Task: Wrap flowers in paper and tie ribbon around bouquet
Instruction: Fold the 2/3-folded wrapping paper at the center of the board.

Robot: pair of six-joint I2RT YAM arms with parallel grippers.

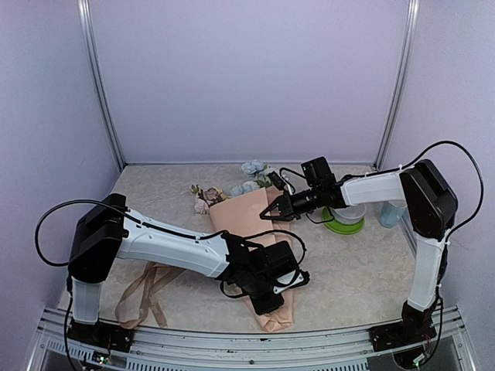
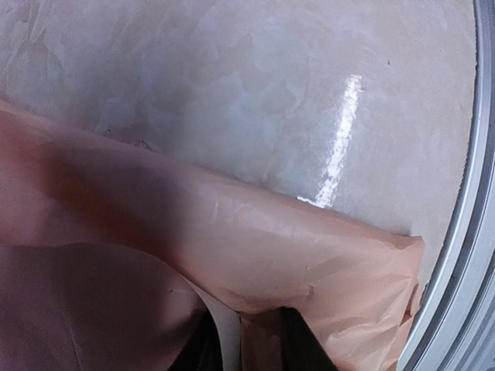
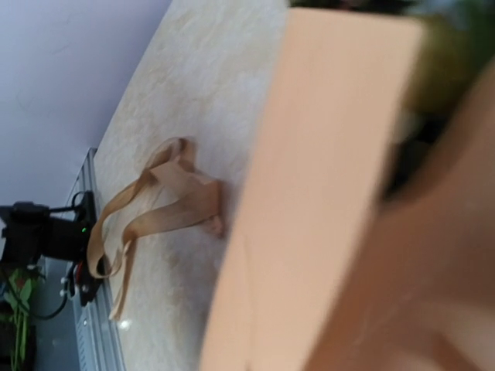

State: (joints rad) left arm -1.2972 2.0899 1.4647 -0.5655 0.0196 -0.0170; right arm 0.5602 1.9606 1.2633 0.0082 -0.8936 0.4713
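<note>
From above and behind, the top view takes in the whole worktop (image 1: 363, 270). Both wrist views sit close against the paper (image 2: 271, 255); the right also shares the ribbon (image 3: 162, 205).

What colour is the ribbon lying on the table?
The ribbon is beige-tan, a bit darker than the peach paper. It shows best in the right wrist view.

Soft, even overhead light; a glare streak crosses the counter (image 2: 340, 139); the close paper (image 3: 325, 193) blurs both wrist views.
</note>
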